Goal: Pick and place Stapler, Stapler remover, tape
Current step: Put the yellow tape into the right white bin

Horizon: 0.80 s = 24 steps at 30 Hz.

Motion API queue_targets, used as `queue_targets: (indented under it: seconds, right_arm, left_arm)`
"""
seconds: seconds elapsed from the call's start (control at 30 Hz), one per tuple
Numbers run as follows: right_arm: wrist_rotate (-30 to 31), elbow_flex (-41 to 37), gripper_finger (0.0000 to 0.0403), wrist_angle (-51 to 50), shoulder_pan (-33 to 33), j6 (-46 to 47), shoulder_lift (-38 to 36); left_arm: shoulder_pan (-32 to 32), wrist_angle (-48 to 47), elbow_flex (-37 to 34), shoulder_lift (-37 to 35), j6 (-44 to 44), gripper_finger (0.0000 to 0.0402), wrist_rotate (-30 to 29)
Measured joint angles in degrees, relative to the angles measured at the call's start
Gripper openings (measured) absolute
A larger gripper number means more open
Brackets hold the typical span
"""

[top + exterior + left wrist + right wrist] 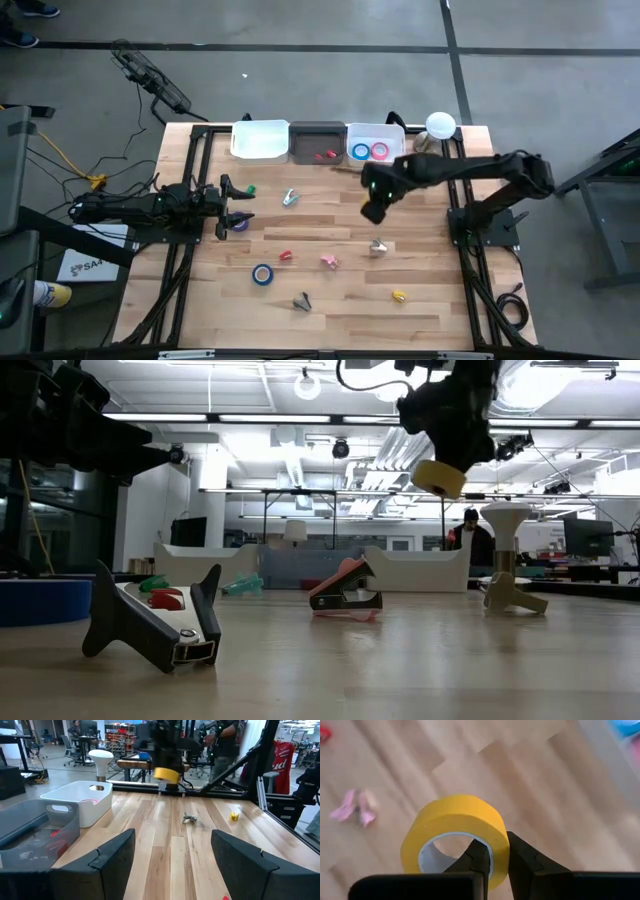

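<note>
My right gripper (pixel 373 208) hangs above the middle of the table, shut on a yellow tape roll (pixel 455 832) that also shows in the low view (pixel 440 478). My left gripper (pixel 232 206) waits open near the table's left edge, beside a purple roll (pixel 240 225). A blue roll (pixel 262 274) lies flat on the near part of the table. A blue roll (pixel 360 151) and a pink roll (pixel 381 151) sit in the right white bin (pixel 395 132). A pink-and-black stapler remover (pixel 345 592) and a dark one (pixel 150 625) rest on the wood. My right gripper pinches the yellow roll's wall (pixel 496 849), with one finger (pixel 479 857) inside the open centre and the other (pixel 520 855) outside. The fingers come from above, pointing down. The roll is lifted clear of the table and hangs tilted below the fingers.
Three bins stand along the far edge: a white one (pixel 260 140), a grey one (pixel 317 143) and the right white one. Small red (pixel 286 256), pink (pixel 329 261), silvery (pixel 378 247) and yellow (pixel 399 296) pieces lie scattered. A white lamp (pixel 440 125) stands at the far right corner.
</note>
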Motion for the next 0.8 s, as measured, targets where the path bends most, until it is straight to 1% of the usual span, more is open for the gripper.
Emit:
queue_targets:
  seconds: [0.2, 0.43, 0.57, 0.7, 0.8]
  right_arm:
    - [1.7, 2.8, 0.0034, 0.2, -9.2, -6.2, -0.2]
    - [2.1, 6.7, 0.0036, 0.2, -20.4, -10.0, 2.7]
    - [2.2, 9.9, 0.0037, 0.3, -26.0, -11.1, 6.4]
    - [1.8, 14.9, 0.0038, -0.2, -30.1, -11.0, 11.9]
    - [1.7, 18.9, 0.0038, -3.4, -32.4, -11.3, 16.4]
  left_arm:
    - [0.0, 0.0, 0.0, 0.0, 0.0, 0.0259, 0.0]
    - [0.0, 0.0, 0.0, 0.0, 0.0, 0.0259, 0.0]
    - [0.0, 0.0, 0.0, 0.0, 0.0, 0.0259, 0.0]
    - [0.0, 0.0, 0.0, 0.0, 0.0, 0.0259, 0.0]
    - [0.0, 0.0, 0.0, 0.0, 0.0, 0.0259, 0.0]
